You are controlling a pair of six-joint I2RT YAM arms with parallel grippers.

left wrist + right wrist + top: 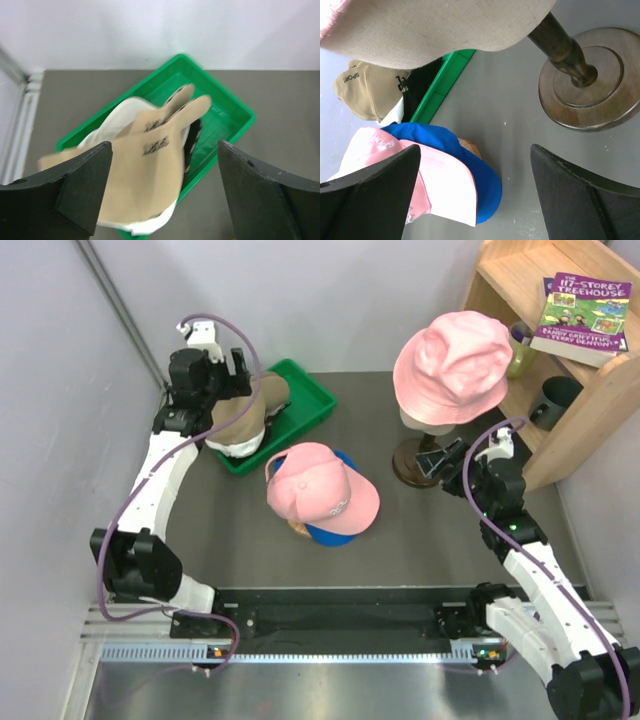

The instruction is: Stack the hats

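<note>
Item: caps; soft cloth crowns with stiff curved peaks; probably light and floppy, collapsing under a squeeze. The peak, or the front panel just behind it, is looking like the firmest place to pinch; a crown pinch is risking bunched cloth and dragging the cap beneath.

Location: pink cap [322, 492] is lying on a blue cap [338, 532] mid-tabletop [400, 540]; tan cap [150, 170], white cap [117, 115] and black cap [196, 136] are lying heaped in the green tray [227, 107] at back left.

Left jaws are hanging spread wide over the tray, gripping nothing; right jaws are standing spread and empty near the wooden stand base [590, 80].

Obscured: tan cap is showing blurred; black cap is lying mostly buried; an orange-tan scrap [470, 147] under the blue cap is not identifiable; a pink hat [452, 365] is covering the stand's top.
</note>
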